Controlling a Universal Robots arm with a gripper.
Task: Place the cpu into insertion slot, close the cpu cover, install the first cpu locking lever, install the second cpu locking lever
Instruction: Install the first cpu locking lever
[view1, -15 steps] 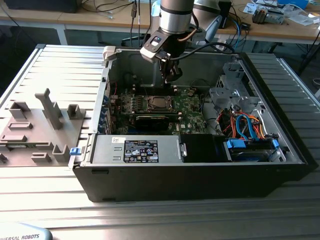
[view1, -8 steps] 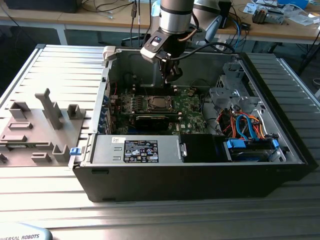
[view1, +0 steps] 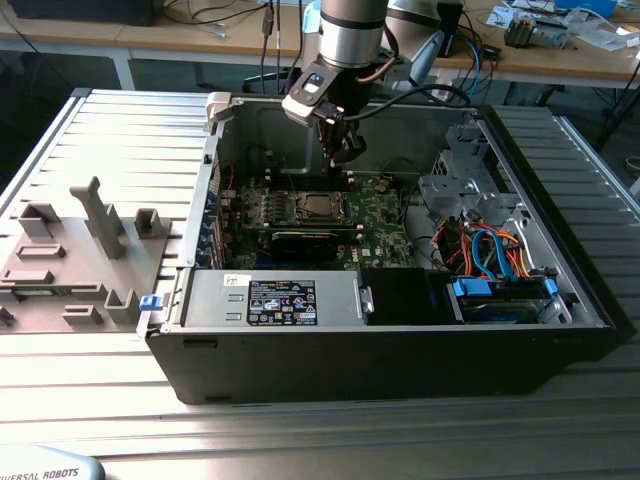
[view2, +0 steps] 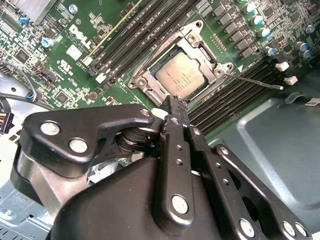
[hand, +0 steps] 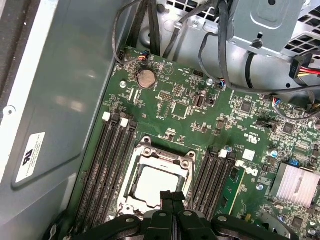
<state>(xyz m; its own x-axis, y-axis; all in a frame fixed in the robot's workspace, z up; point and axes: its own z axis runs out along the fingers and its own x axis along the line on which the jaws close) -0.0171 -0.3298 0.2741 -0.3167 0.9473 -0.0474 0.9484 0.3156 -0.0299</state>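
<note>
1. Lever stage, by my reading: the cpu sits in the insertion slot, with the cpu cover folded flat over its edges.
2. One thin locking lever juts free beside the memory slots.
3. My gripper, fingers pinched together and holding nothing, hovers at the cover's edge, just beside the chip (contact unclear).
4. Latching that wire, I judge, calls for a narrow, steady push.

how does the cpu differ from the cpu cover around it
The cpu is a solid, pale silver square; the cpu cover is a darker frame with a square cut-out. The cpu sits inside that opening; the cover rings it and reaches wider. Both are square, metallic and lie flat.
</note>
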